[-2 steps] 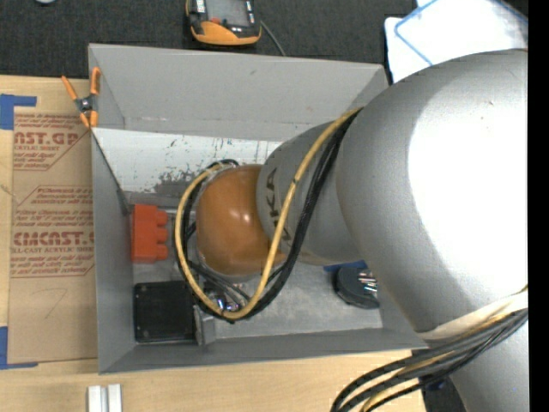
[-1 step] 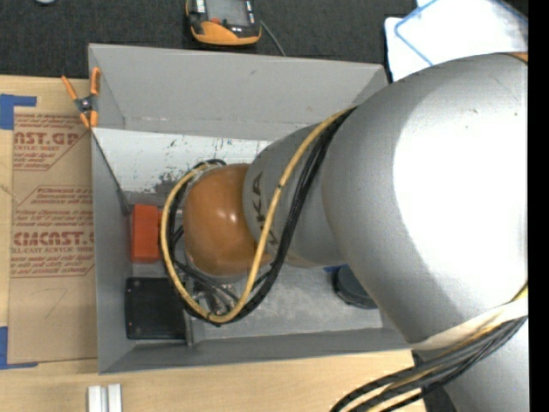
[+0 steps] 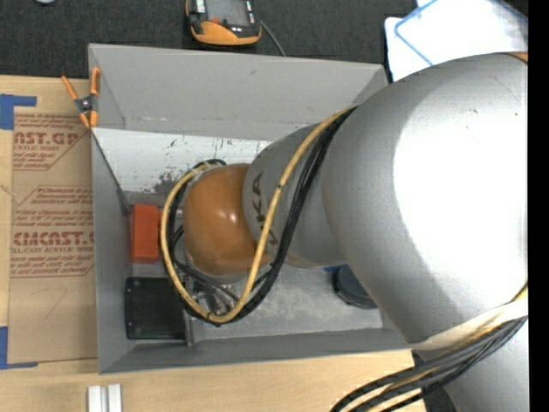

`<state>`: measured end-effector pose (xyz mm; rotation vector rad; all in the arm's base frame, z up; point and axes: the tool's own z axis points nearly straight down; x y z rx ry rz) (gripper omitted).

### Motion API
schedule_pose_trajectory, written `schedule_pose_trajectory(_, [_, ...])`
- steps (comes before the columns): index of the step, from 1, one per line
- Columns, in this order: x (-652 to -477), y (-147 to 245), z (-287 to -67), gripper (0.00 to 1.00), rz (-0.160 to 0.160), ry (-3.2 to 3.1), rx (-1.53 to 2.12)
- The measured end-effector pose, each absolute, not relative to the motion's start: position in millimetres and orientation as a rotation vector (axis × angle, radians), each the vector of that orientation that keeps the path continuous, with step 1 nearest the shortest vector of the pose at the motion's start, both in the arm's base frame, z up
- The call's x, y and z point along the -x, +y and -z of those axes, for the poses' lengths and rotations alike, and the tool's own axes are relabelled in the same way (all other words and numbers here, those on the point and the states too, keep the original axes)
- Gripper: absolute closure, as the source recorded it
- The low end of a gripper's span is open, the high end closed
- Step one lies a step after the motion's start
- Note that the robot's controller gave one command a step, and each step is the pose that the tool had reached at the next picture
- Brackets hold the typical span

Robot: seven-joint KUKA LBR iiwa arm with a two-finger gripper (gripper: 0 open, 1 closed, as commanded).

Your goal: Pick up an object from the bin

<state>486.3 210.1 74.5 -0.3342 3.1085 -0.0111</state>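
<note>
A bit of my gripper's body [image 3: 209, 296] shows under the lower edge of the wrist's orange dome, low in the left half of the bin. A black flat box [image 3: 153, 308] lies just left of it in the bin's lower left corner. An orange block [image 3: 144, 233] rests against the left wall, above the black box and beside the dome. Whether anything is held is hidden by the dome.
The arm reaches in from the right and covers most of the bin floor. A dark blue round thing [image 3: 350, 287] peeks out from under the arm near the lower wall. The floor by the far wall is bare and speckled.
</note>
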Motion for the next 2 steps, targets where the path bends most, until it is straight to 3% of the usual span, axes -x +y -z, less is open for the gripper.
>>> schedule_pose_trajectory(2, [-483.8, 212, -142, 1.00, 0.006, 3.114, 0.335])
